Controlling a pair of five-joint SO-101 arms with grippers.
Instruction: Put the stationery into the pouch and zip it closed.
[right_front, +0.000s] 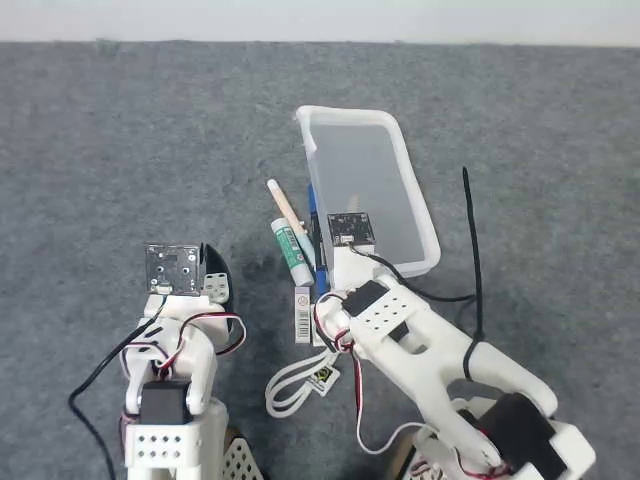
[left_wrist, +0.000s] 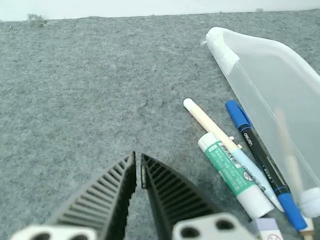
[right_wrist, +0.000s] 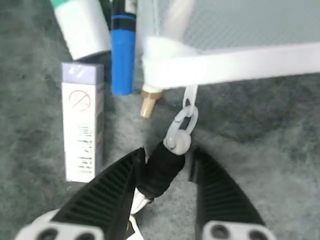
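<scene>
A translucent pouch (right_front: 370, 190) lies mid-table, its zipper edge (right_wrist: 230, 62) toward the right arm. Along its left side lie a cream pencil (right_front: 288, 212), a green-and-white glue stick (right_front: 292, 252), a blue pen (right_front: 318, 240) and a boxed eraser (right_front: 303, 313). My right gripper (right_wrist: 169, 152) is open at the pouch's near corner. Its fingers straddle the black cord end (right_wrist: 161, 170) that hangs from the white zipper pull (right_wrist: 180, 131); the cord touches one finger only. My left gripper (left_wrist: 137, 162) is shut and empty over bare carpet, left of the stationery.
A white lanyard loop (right_front: 295, 390) with a small tag (right_front: 322, 378) trails from the zipper cord toward the left arm. A black cable (right_front: 472, 260) runs beside the pouch's right side. Grey carpet (right_front: 120, 150) covers the table.
</scene>
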